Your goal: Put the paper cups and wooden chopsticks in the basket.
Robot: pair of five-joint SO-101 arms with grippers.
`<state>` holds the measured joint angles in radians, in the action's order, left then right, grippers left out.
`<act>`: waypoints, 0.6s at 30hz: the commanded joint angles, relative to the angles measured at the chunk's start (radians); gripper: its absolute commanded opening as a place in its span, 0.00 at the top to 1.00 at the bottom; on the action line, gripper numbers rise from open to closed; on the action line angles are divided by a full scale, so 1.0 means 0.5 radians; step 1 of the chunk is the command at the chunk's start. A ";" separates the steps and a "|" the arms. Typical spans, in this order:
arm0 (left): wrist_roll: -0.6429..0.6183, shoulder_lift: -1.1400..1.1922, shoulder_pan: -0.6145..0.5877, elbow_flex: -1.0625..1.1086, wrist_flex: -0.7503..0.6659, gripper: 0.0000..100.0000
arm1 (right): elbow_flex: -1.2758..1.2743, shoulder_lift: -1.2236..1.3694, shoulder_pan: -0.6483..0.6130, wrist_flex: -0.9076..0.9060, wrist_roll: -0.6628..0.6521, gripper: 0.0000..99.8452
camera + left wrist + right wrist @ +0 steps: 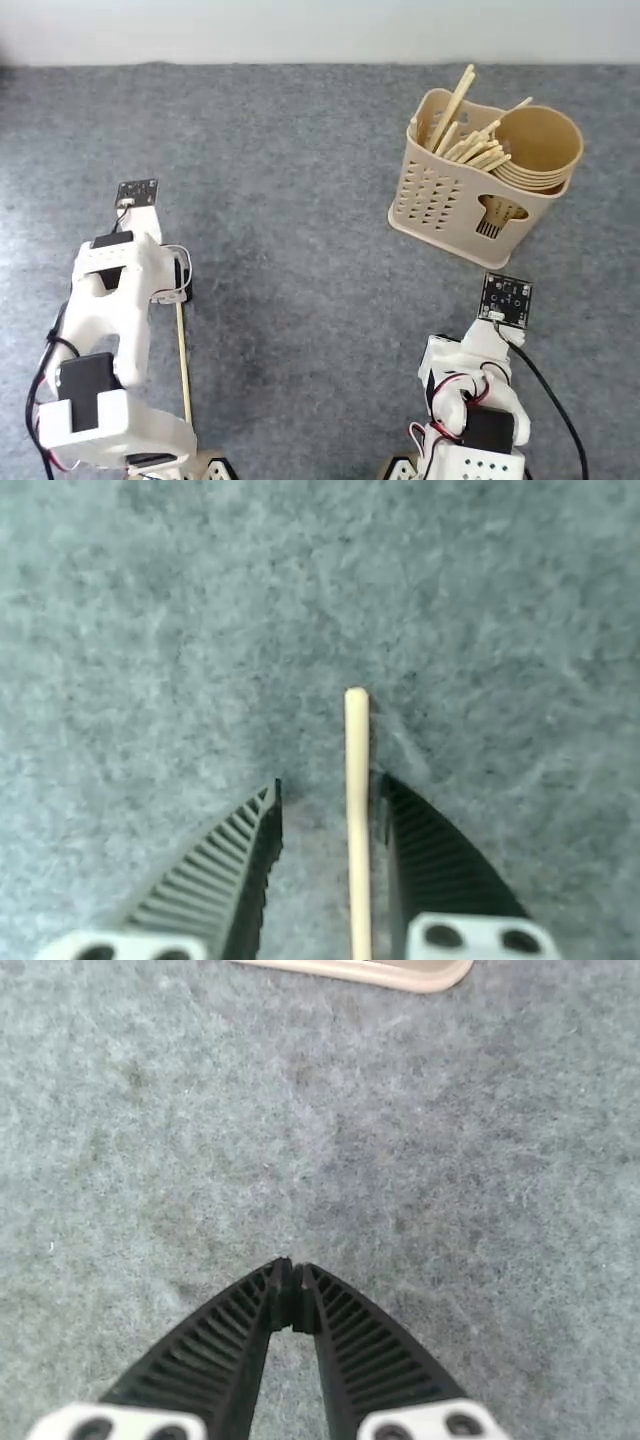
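One wooden chopstick [356, 780] lies flat on the grey carpet between the fingers of my open left gripper [328, 785], close to one finger and not clamped. In the high view this chopstick [183, 360] runs alongside my left arm [115, 300] at the left of the table. The beige basket [440, 195] stands at the far right and holds several chopsticks [465, 140] and a stack of paper cups [538, 145]. My right gripper [291, 1270] is shut on nothing, low over bare carpet, well short of the basket.
The basket's base edge [380, 970] shows at the border of the right wrist view. My right arm [475, 400] sits at the near right. Grey carpet [300, 250] covers the table between the arms and the basket.
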<state>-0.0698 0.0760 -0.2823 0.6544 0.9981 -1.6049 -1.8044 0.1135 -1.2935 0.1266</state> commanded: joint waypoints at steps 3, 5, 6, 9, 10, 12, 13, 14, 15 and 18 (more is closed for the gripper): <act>-0.135 0.058 0.021 -0.112 -0.028 0.88 | 0.006 -0.020 0.017 0.032 0.009 0.99; -0.199 0.092 0.046 -0.109 -0.089 0.94 | 0.006 -0.020 0.017 0.032 0.009 0.99; -0.212 0.095 0.055 -0.109 -0.110 0.97 | 0.006 -0.020 0.017 0.032 0.009 0.99; -0.221 0.083 0.077 -0.103 -0.110 0.99 | 0.006 -0.020 0.017 0.032 0.009 0.99; -0.221 0.068 0.077 -0.103 -0.110 0.99 | 0.006 -0.020 0.017 0.032 0.009 0.99; -0.221 0.025 0.077 -0.100 -0.104 0.99 | 0.006 -0.020 0.017 0.032 0.009 0.99; -0.221 -0.015 0.077 -0.100 -0.077 0.99 | 0.006 -0.020 0.017 0.032 0.009 0.99; -0.221 -0.068 0.077 -0.106 -0.021 0.99 | 0.006 -0.020 0.017 0.032 0.009 0.99; -0.221 -0.132 0.080 -0.112 0.046 0.99 | 0.006 -0.020 0.017 0.032 0.009 0.99; -0.221 -0.414 0.132 -0.109 0.221 0.99 | 0.006 -0.020 0.017 0.035 0.009 0.99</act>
<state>-0.1757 0.0207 -0.2470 0.6345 1.0426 -1.6049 -1.8044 0.1135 -1.2935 0.1266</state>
